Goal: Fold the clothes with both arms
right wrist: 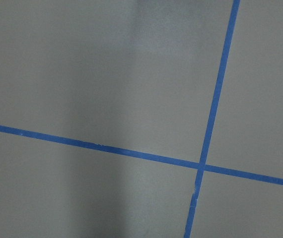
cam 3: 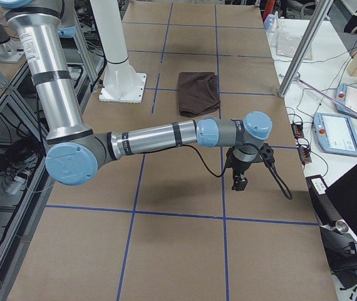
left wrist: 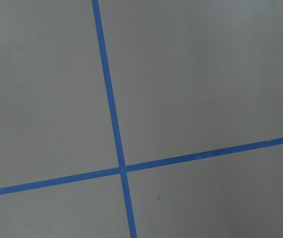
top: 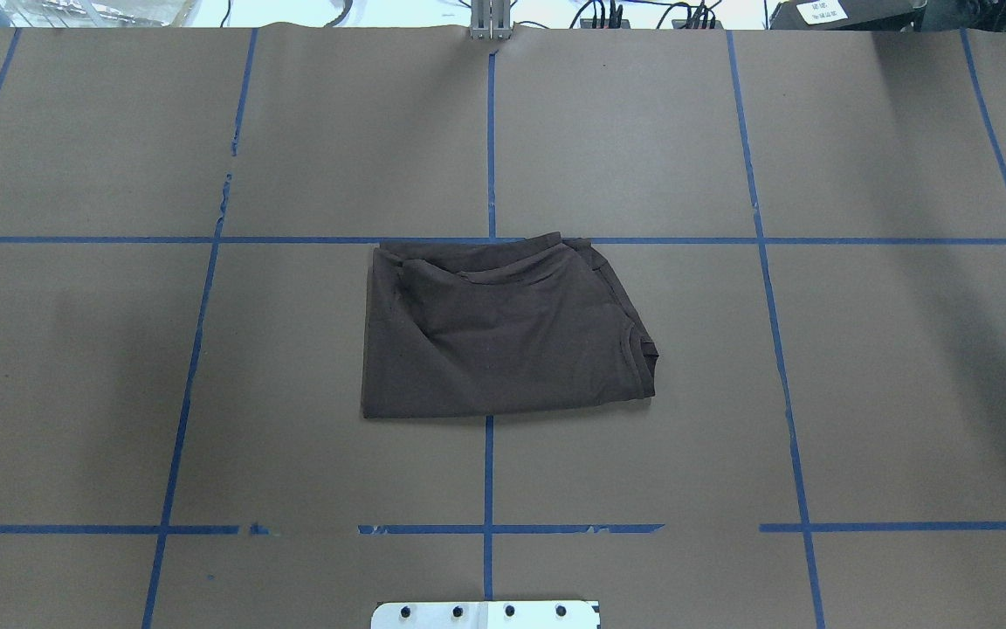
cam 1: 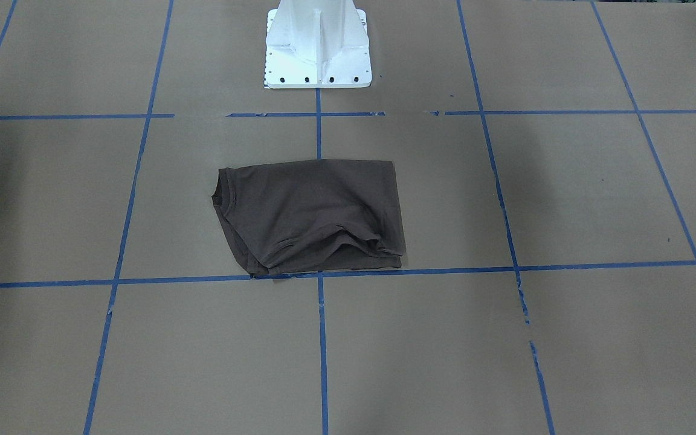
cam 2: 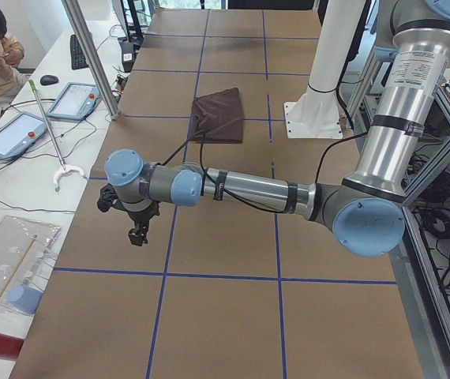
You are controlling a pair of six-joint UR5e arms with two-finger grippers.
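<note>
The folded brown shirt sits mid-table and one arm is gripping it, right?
No arm grips it. The folded brown shirt sits in the middle of the table, but the overhead view shows it alone; side views show the left gripper and right gripper hanging well away from it.

The overhead camera looks forward and down over the brown paper-covered tabletop (top: 101,393); the front-facing one looks back steeply from the opposite edge. Both share the folded dark brown T-shirt (top: 503,341). Side cameras look along from either end. Wrist cameras sit close over crossings of blue tape lines (left wrist: 122,169).
</note>
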